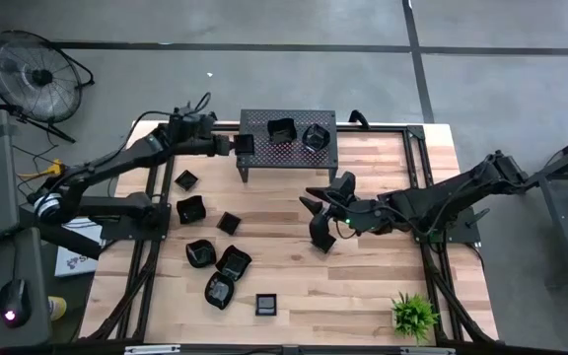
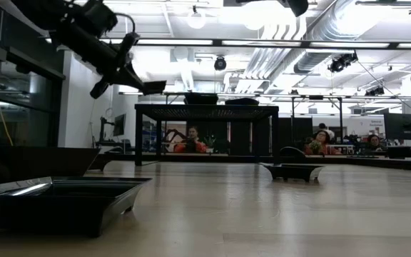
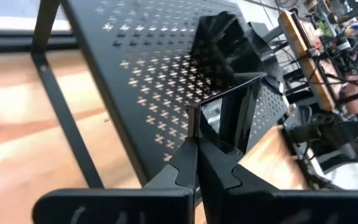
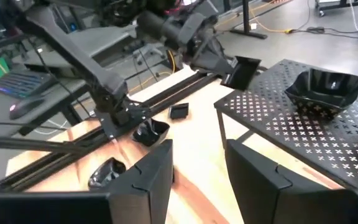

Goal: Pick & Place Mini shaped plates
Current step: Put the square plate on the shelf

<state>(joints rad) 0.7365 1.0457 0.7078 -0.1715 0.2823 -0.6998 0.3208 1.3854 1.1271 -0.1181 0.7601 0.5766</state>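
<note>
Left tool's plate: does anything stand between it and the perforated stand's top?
Nothing visible does. The left tool holds a small square plate at the stand's left edge. The two plates already there, one and another, sit farther along, leaving the near part of the top bare.

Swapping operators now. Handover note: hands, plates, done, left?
Left hand: shut on a small plate, held at the left edge of the metal stand.
Right hand: open, empty, over the middle of the table.
Done: two plates on the stand.
Left: set the held one down; seven plates remain on the table's left side.
</note>
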